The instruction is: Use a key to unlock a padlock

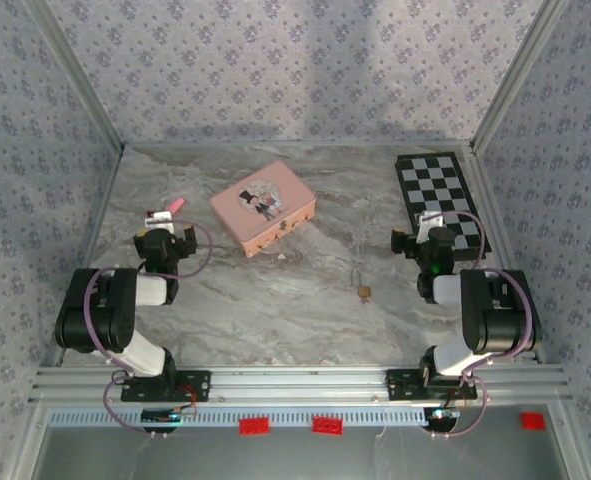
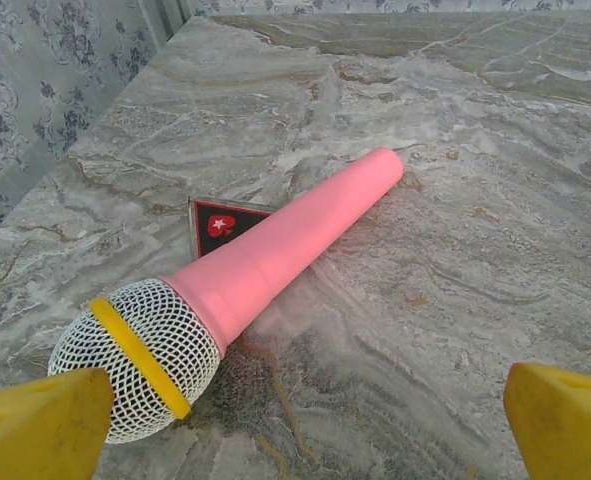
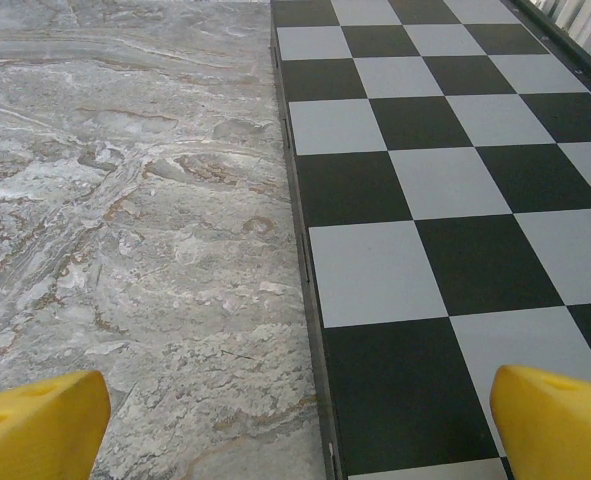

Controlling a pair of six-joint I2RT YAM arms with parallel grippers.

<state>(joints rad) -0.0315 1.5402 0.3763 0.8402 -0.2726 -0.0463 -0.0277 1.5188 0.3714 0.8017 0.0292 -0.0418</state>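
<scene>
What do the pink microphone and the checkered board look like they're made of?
Microphone: smooth matte pink handle, probably plastic; white mesh head with a yellow band, metal or plastic. Checkered board: flat black and pale squares with a faint sheen and thin dark edge, perhaps plastic or coated wood.

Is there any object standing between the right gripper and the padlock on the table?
Nothing visible does. The padlock lies on the bare marble table, left of the right gripper and nearer the bases. The chessboard extends the other way; the pink box sits farther left.
</scene>
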